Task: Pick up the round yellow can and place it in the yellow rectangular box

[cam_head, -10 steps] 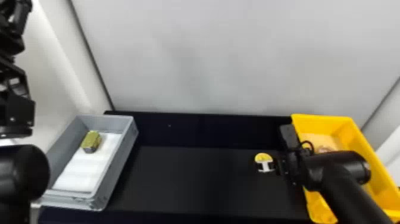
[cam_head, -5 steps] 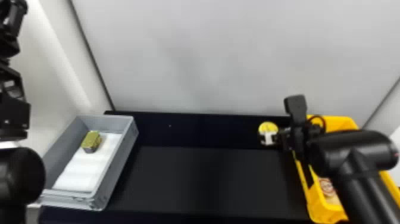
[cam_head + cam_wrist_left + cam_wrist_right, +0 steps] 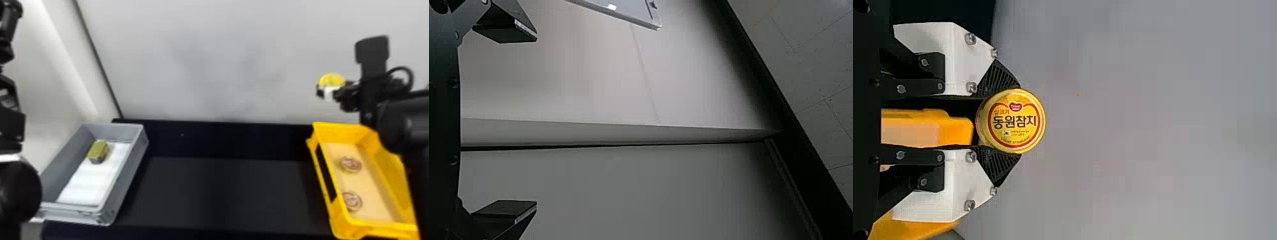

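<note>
Right gripper (image 3: 330, 91)'s got the round yellow can (image 3: 332, 79) pinched, held up near the far end of the yellow rectangular box (image 3: 338, 128). Printed lid faces both cameras; it's round, so can't call a long axis. Left gripper (image 3: 12, 24)'s spread wide, well left of the box.

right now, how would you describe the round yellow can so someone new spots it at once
Find the yellow rectangular box at the robot's right. Up past its far edge in the head view, the right end effector grips a small round can with a yellow top. Unlike the two round, reddish-ringed items lying in the box, it is held in the air.
</note>
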`<state>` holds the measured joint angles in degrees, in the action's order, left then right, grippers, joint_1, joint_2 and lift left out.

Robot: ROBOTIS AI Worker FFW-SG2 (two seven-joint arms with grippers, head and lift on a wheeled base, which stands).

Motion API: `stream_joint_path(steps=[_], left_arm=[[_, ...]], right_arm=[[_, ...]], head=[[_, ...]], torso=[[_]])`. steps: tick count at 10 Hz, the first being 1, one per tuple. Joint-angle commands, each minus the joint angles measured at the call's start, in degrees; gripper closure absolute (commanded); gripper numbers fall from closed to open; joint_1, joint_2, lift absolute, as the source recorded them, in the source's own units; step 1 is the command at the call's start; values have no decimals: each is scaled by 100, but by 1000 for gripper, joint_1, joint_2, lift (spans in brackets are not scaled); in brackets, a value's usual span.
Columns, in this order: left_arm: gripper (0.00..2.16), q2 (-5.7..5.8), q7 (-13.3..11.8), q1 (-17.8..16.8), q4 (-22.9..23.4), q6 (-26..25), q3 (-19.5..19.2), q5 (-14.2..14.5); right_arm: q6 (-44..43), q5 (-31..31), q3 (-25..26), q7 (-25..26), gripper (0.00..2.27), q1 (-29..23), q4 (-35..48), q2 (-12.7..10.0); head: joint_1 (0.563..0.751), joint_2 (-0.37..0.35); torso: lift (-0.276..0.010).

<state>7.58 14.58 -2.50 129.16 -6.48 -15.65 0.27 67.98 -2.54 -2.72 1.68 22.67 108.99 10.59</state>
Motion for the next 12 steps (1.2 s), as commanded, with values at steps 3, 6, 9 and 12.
stream_joint_path(steps=[3,6,9,12], left_arm=[[96,16,-16,4,47,-64,-17,0],[91,25,-34,4,83,-99,-35,0],[90,25,-69,-13,100,-125,-35,-9],[88,25,-87,-13,118,-152,-61,-9]], right_arm=[[-142,-335,588,114,823,27,-45,383],[-485,87,1194,175,823,-254,-537,559],[-748,1204,1397,729,822,-597,-1020,673],[-986,2513,1432,1748,822,-975,-1249,822]], head=[[694,54],[694,54],[694,54],[694,54]], torso=[[-3],[-3],[-3],[-3]])
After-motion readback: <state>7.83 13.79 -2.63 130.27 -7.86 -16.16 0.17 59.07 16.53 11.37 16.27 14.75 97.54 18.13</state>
